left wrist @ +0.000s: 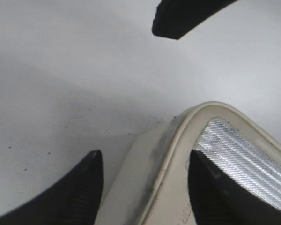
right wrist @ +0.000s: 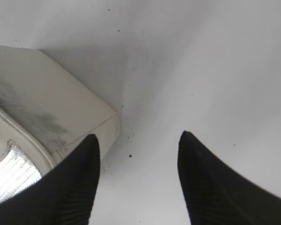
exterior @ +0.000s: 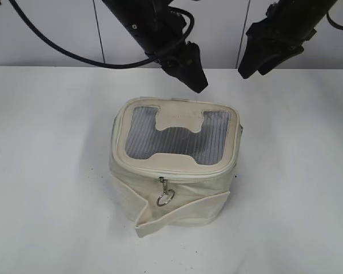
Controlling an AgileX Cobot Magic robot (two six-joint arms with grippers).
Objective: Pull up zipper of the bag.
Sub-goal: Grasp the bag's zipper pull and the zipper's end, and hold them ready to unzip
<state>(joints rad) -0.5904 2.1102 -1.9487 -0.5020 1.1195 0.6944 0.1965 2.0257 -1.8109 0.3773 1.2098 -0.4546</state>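
The cream-white boxy bag (exterior: 177, 194) stands mid-table with a grey mesh window (exterior: 177, 137) on top. Its zipper (exterior: 186, 176) runs round the lid rim. A silver pull with a round ring (exterior: 164, 197) hangs on the near face. A loose strap (exterior: 177, 214) droops across the front. My left gripper (exterior: 195, 80) is open and empty, hovering above the bag's far edge; its wrist view shows the bag's corner (left wrist: 178, 154) between the fingers (left wrist: 145, 159). My right gripper (exterior: 251, 65) is open and empty, above and right of the bag (right wrist: 51, 112), over bare table (right wrist: 138, 140).
The white table (exterior: 46, 171) stretches round the bag on all sides. A white panelled wall (exterior: 46, 34) stands behind. Black cables (exterior: 74, 54) hang from the left arm at the back.
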